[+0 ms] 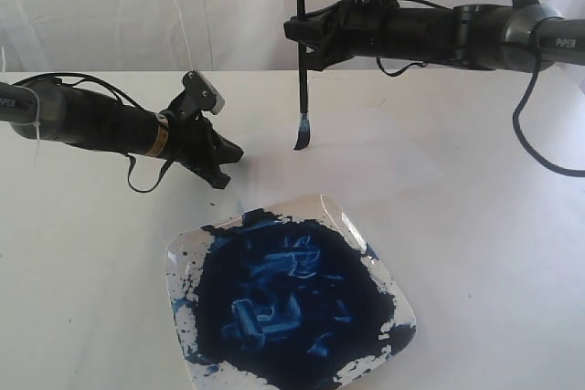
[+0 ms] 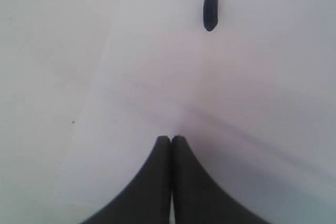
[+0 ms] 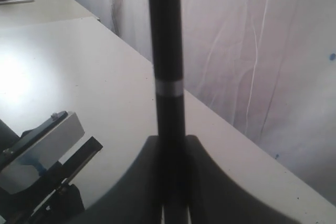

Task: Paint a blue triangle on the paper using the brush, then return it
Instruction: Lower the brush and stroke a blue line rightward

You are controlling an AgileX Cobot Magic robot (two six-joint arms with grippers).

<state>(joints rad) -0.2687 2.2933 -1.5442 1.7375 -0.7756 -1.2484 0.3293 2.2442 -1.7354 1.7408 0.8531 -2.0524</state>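
My right gripper [image 1: 304,38] is shut on the brush [image 1: 302,70], which hangs upright by its black handle. The handle with its pale band [image 3: 169,87] rises between the fingers of the right gripper [image 3: 170,141]. The blue-black bristle tip [image 1: 301,137] points down, close over the paper [image 2: 236,103]; I cannot tell whether it touches. The tip [image 2: 210,3] also shows in the left wrist view. My left gripper [image 1: 221,178] is shut and empty, its tips [image 2: 171,139] down at the paper near its edge. No blue triangle shows on the paper.
A square white plate [image 1: 384,271] thickly smeared with dark blue paint lies at the table's front, in front of both grippers. A white curtain [image 1: 183,6] hangs behind the table's far edge. The left arm's camera mount [image 3: 37,156] is near the right gripper.
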